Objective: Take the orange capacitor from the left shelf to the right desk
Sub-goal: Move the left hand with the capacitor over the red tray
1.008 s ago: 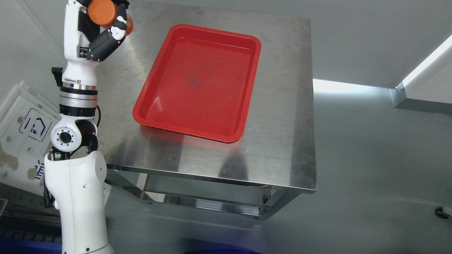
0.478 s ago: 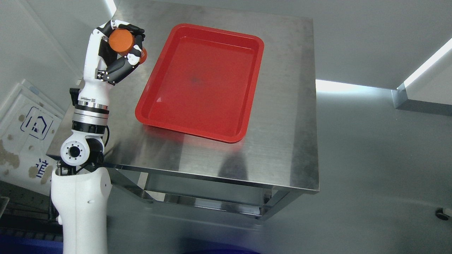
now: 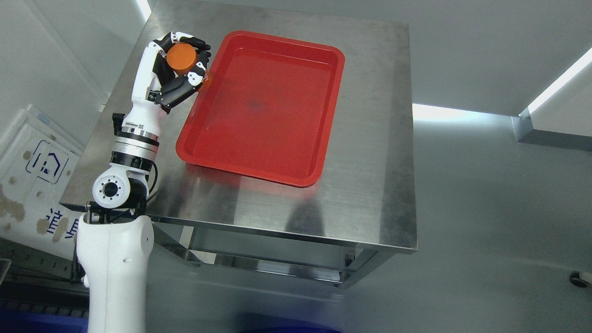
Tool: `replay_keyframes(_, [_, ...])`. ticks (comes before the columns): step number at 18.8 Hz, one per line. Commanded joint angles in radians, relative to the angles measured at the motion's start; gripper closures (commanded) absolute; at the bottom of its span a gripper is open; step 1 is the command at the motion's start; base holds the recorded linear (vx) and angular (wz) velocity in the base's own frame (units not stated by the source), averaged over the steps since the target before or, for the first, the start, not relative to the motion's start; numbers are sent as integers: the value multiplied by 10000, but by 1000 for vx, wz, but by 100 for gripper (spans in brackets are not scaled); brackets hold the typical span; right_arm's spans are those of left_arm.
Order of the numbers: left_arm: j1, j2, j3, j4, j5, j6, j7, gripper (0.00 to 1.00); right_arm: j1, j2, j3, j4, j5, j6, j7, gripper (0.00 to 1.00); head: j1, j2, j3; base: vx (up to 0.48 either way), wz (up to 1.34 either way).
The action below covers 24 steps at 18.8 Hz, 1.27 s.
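Observation:
My left hand is shut on the orange capacitor, a short orange cylinder held with its flat end facing up. The hand hangs above the steel desk, right at the far left corner of the red tray. The capacitor's lower end shows orange beside the tray's rim. The tray holds nothing. My left arm rises from the lower left. My right arm is out of view.
A white board with blue print leans at the left, beside the desk. The desk's front edge has a lower steel shelf under it. Grey floor lies to the right.
My left hand has moved right and down in the picture with the capacitor, from beyond the desk's left side to the tray's far left corner. The camera has shifted slightly.

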Motion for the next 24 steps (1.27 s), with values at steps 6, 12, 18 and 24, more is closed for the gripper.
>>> replay_keyframes(6, [-816,175,-1460,255,-1218,1005,377,97,137,-175,-107,-337,0,-11,8,0,0,0,0,0,0])
replay_keyframes(12, [-1643,175,-1964,837,-1434,1297,501,97,137,-175,-107,-337,0,4,8,0,0,0,0,0,0])
replay_keyframes(18, [-3148,175,-3407,2416,-1388,1282,762,96,137,-175,-107,-337,0,5,8,0,0,0,0,0,0])
replay_keyframes(24, [-2598,175,-3946,2495,-1449,1237,823,96,137,-175,-107,-337,0,-11,8,0,0,0,0,0,0])
